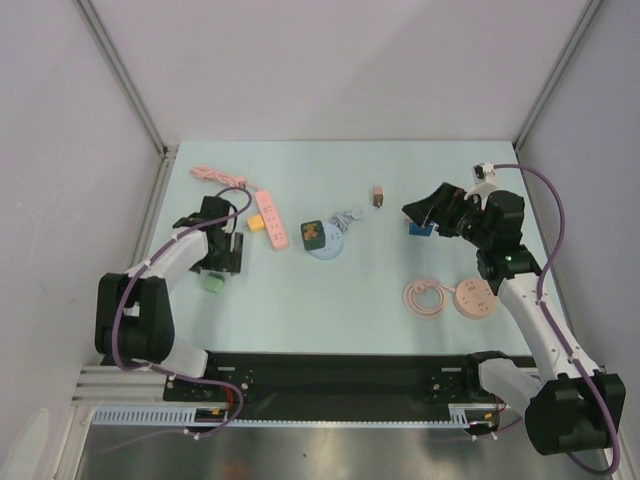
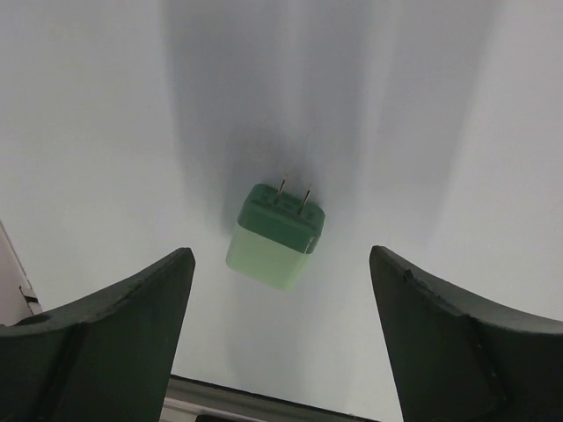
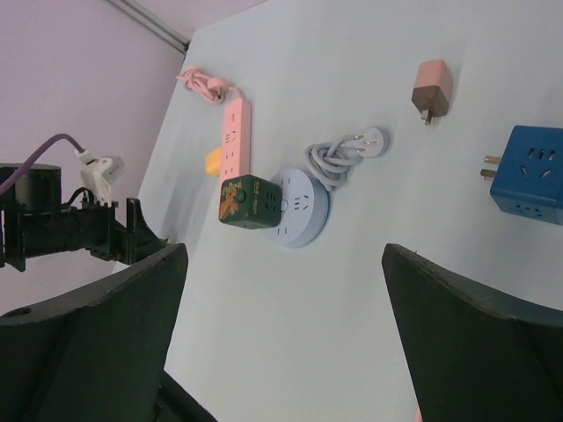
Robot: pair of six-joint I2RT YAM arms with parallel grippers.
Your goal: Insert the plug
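Observation:
A small green plug (image 2: pixel 275 236) lies on its side on the pale table, with its two prongs pointing away from the camera. In the top view the green plug (image 1: pixel 213 283) is at the left. My left gripper (image 2: pixel 280 262) is open and hovers above the plug, one finger on each side, not touching it; in the top view the left gripper (image 1: pixel 222 256) is just behind the plug. A pink power strip (image 1: pixel 270 220) with a yellow plug (image 1: pixel 256 226) beside it lies just right of it. My right gripper (image 3: pixel 283 255) is open and empty, raised at the right (image 1: pixel 428 208).
A round light-blue socket (image 1: pixel 328 243) carries a dark green cube adapter (image 1: pixel 313 233). A brown plug (image 1: pixel 379 194) lies at the back centre. A blue cube adapter (image 1: pixel 420 229) sits under the right gripper. A pink round socket (image 1: pixel 474 299) with a coiled cord (image 1: pixel 428 297) lies near right.

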